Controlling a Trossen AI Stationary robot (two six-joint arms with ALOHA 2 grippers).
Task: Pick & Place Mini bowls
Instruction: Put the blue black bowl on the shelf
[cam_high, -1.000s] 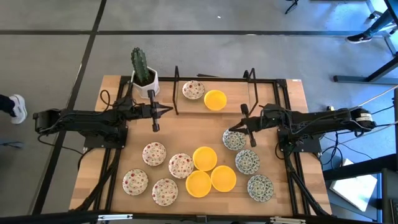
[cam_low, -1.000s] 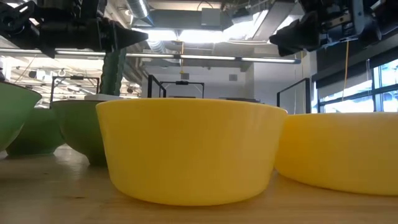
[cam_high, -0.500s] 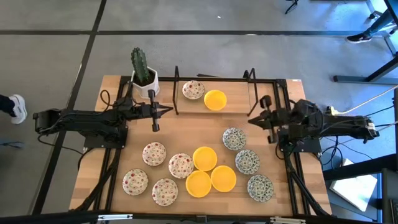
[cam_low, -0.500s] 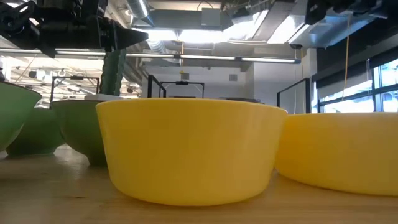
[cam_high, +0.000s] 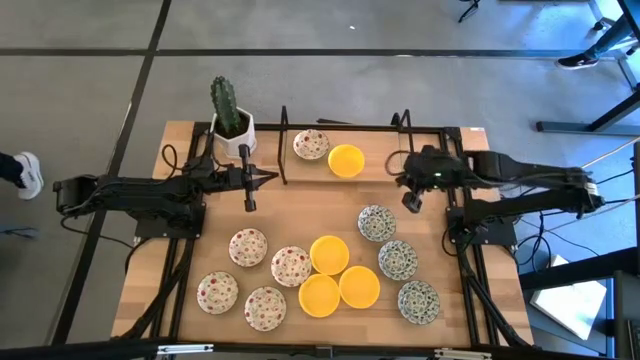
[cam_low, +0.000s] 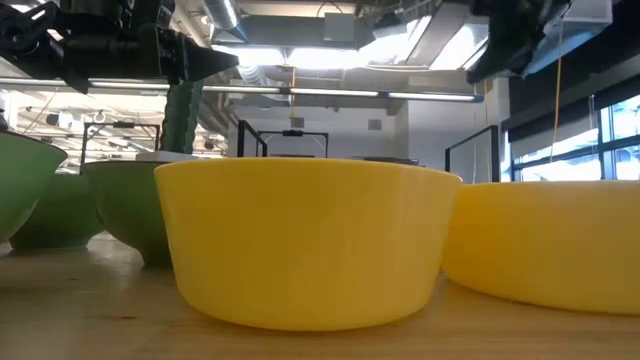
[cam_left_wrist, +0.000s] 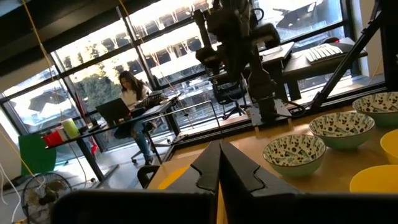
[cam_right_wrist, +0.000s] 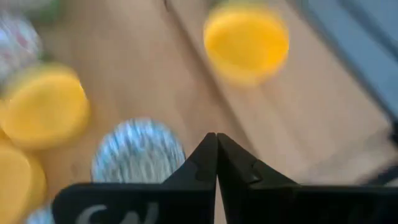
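On the pale wooden worktop (cam_high: 300, 205) the small round mini bowls lie in groups. Four white bowls with red floral speckles (cam_high: 248, 247) sit at the near left. Three plain bright yellow bowls (cam_high: 329, 254) cluster touching one another at the near centre. Three white bowls with a green-blue pattern (cam_high: 377, 223) run in a line along the near right. At the far edge, between two dark wire stands, one more red-speckled bowl (cam_high: 311, 144) sits just beside a lone yellow bowl (cam_high: 346, 160).

The left hand (cam_high: 273, 177) hangs above bare wood at the far left, its fingers pressed together to a point and carrying nothing; its wrist view shows the two dark fingertips (cam_left_wrist: 219, 163) meeting edge to edge.

The right hand (cam_high: 411, 200) is raised over the far right of the worktop, between the lone yellow bowl and the farthest green-blue bowl. Its fingers (cam_right_wrist: 214, 155) are likewise pressed together, and it pinches nothing.

A green cactus in a white square pot (cam_high: 231, 122) stands at the far left corner. Beyond the worktop, a person (cam_left_wrist: 132, 96) sits at a desk by the windows.
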